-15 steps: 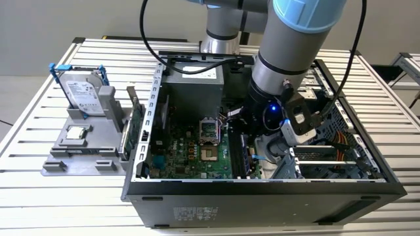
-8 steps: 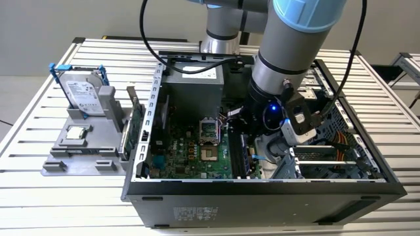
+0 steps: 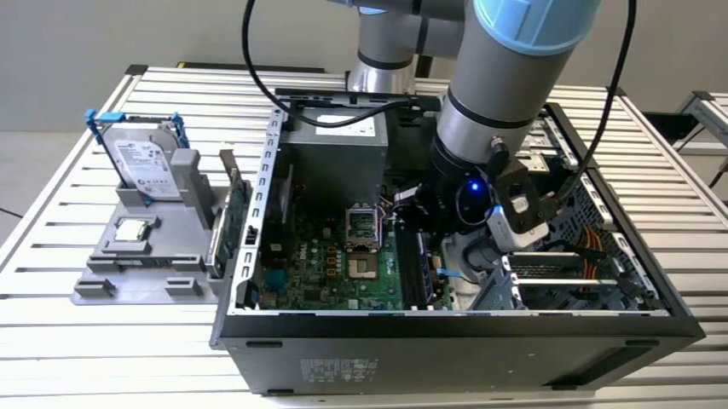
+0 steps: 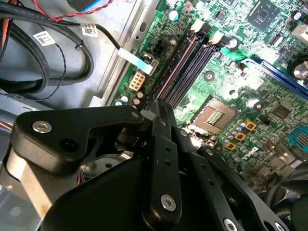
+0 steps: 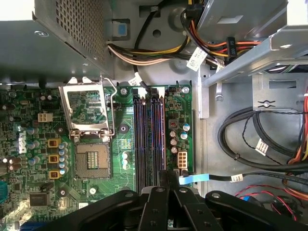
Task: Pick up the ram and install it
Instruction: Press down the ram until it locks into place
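While in its slot (image 5: 147, 139), ram (image 4: 175, 70) (dark) under gripper (image 4: 161, 108).

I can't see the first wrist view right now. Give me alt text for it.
The gripper hangs over the near end of the motherboard's memory slots, inside the open computer case. Beside the slots are an open, empty processor socket with its metal retention frame raised, and bundled power cables run above.
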{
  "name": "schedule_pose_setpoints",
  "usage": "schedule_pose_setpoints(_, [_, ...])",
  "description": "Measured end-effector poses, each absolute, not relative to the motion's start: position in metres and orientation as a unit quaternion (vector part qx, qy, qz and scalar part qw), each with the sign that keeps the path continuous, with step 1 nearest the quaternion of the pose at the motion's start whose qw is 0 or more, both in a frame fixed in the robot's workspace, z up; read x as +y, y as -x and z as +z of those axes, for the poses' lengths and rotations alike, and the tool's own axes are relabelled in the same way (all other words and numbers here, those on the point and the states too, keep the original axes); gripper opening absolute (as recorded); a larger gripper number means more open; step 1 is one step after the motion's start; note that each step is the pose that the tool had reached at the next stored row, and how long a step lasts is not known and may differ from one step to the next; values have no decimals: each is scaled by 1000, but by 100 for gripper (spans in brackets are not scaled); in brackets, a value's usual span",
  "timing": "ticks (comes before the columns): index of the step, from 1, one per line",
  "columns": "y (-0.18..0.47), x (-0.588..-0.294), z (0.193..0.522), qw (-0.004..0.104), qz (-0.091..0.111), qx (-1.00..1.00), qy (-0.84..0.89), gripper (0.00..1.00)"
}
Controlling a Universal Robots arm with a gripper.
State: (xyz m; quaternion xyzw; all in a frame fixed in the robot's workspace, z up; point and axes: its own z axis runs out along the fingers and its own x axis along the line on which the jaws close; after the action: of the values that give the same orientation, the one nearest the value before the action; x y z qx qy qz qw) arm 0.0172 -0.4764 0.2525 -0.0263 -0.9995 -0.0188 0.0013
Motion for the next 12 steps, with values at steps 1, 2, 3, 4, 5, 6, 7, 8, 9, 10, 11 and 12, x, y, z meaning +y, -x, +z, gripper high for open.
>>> schedule_pose_setpoints(1, [-17,-476,253,1,-19,-999,26,0])
schedule_pose_setpoints(2, [-17,-476,253,1,-19,-1000,24,0])
schedule_pose_setpoints(3, [-17,-476,253,1,-19,-1000,17,0])
schedule_pose_setpoints(4, [-17,-476,253,2,-19,-1000,9,0])
schedule_pose_setpoints(5, [-17,-476,253,2,-19,-1000,0,0])
schedule_pose_setpoints(6, [-17,-476,253,2,-19,-1000,-9,0])
schedule_pose_setpoints(7, [-17,-476,253,2,-19,-1000,-19,0])
schedule_pose_setpoints(8, [-17,-476,253,2,-19,-999,-27,0])
schedule_pose_setpoints(9, [-17,-476,253,3,-19,-999,-36,0])
schedule_pose_setpoints(10, [-17,-476,253,3,-19,-999,-45,0])
schedule_pose_setpoints(11, [-17,-476,253,3,-19,-998,-53,0])
schedule_pose_setpoints(12, [-17,-476,253,3,-19,-998,-62,0])
